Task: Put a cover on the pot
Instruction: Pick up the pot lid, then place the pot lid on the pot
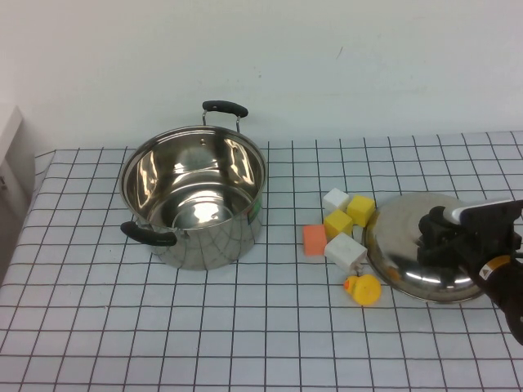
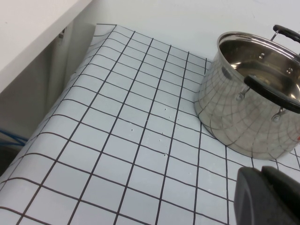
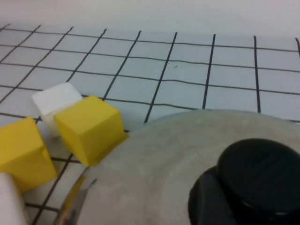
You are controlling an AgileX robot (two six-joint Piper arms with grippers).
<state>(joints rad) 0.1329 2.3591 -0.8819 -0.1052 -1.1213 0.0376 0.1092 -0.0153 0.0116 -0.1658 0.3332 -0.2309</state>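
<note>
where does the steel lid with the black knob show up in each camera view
High view: the lid lies on the table's right side, right tool at its knob, small blocks beside it.
Left wrist view: not in it; only the pot and the left tool at the edge.
Right wrist view: the lid fills the lower right.
Shared landmark: yellow block against the lid's rim.

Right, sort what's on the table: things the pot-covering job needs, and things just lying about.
Needed: pot, open, on the left; lid, lying on the right; right tool, over the lid's knob.

Lying about: orange block, two yellow blocks, two white blocks, yellow duck. Left tool is parked near the pot.
</note>
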